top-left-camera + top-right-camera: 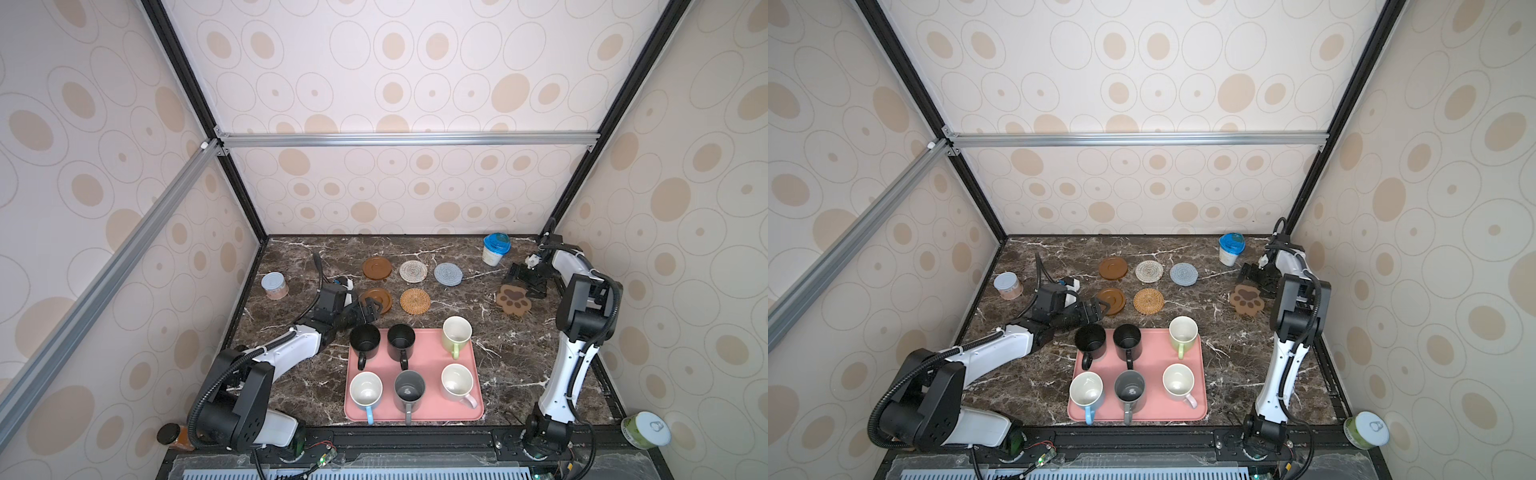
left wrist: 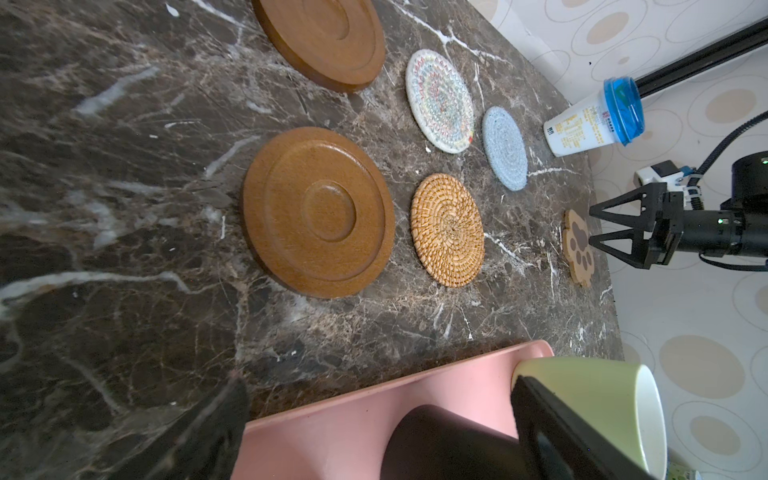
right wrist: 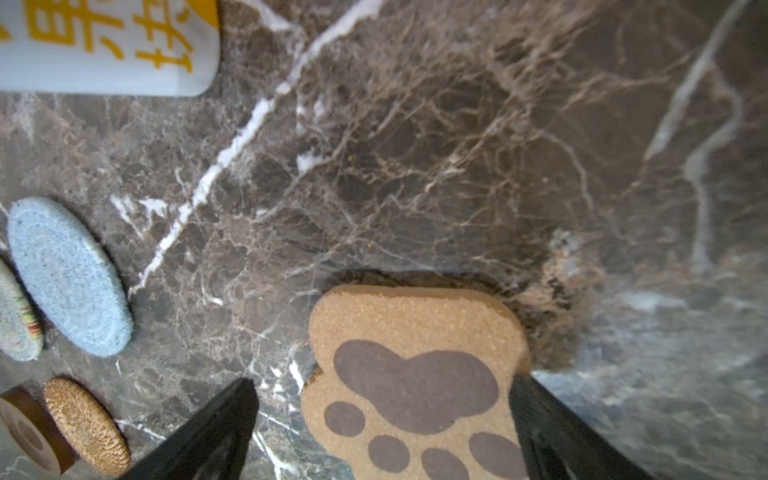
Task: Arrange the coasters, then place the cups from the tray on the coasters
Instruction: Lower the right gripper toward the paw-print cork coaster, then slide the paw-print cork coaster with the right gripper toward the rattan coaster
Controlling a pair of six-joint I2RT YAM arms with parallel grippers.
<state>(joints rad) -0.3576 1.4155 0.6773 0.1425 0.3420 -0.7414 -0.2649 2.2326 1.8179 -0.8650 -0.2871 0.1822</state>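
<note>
Five round coasters lie in two rows: a brown disc, a whitish woven one and a grey-blue one behind, a second brown disc and a rattan round in front. The paw coaster lies apart at the right. My right gripper stands open with its fingers on either side of the paw coaster. My left gripper is open and empty over the front brown disc's near edge, beside the tray. Several cups stand on the tray, among them a black one and a green one.
A blue-lidded white tub stands at the back right, close to my right gripper. A grey-lidded jar sits at the left wall. A green can and a dark-capped bottle sit off the table's front corners.
</note>
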